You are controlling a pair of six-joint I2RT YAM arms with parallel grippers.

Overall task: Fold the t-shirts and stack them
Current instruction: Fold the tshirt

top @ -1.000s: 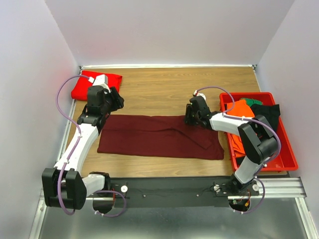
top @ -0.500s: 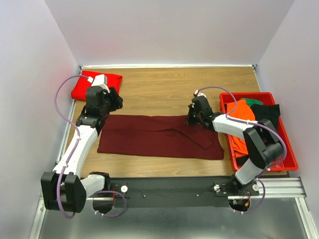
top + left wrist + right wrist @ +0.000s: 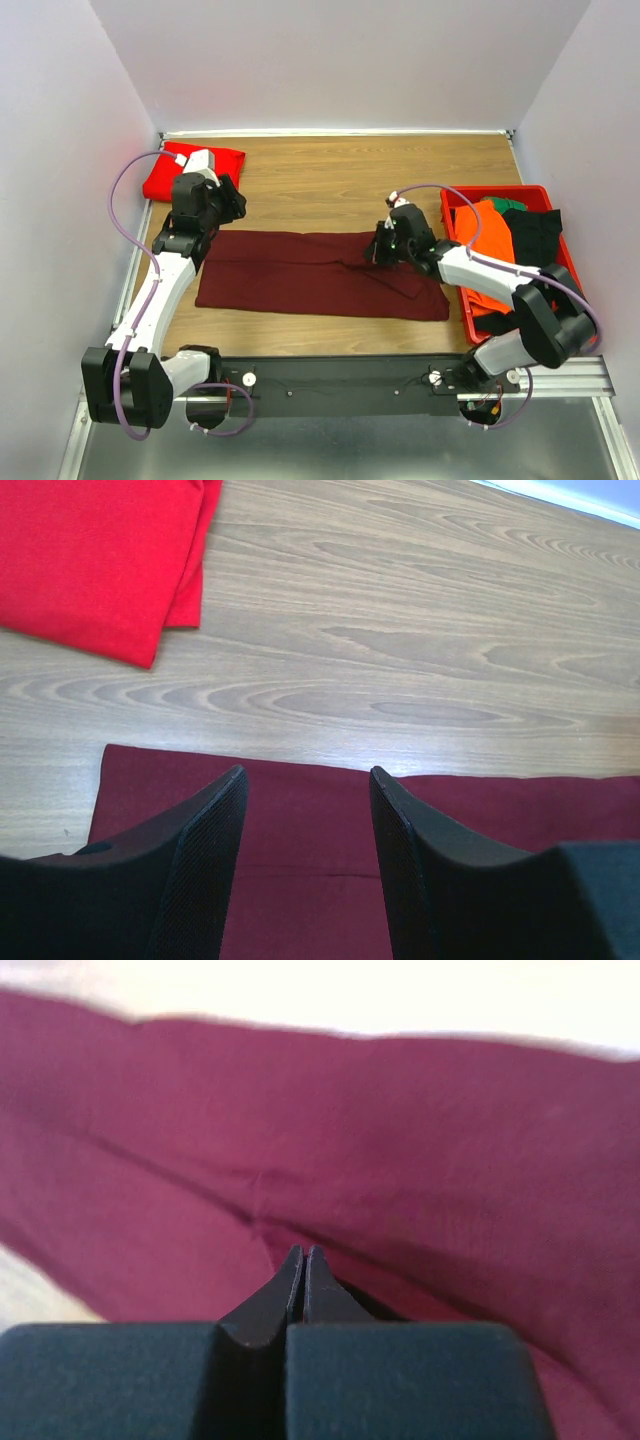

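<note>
Well, I see orange, green and black clothes [image 3: 487, 222] in the bin [image 3: 532, 190] at frame right. Left gripper [image 3: 306, 772] gapes; right gripper [image 3: 303, 1252] sits pressed together above the shirt [image 3: 300, 275].

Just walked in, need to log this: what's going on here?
Two robot arms are folding t-shirts. The maroon t-shirt lies on the table as a long folded strip. The right gripper is shut at its middle crease, toward the right end; a pinch isn't certain. The left gripper hovers open over its left end. A folded red t-shirt lies in the far-left corner.
</note>
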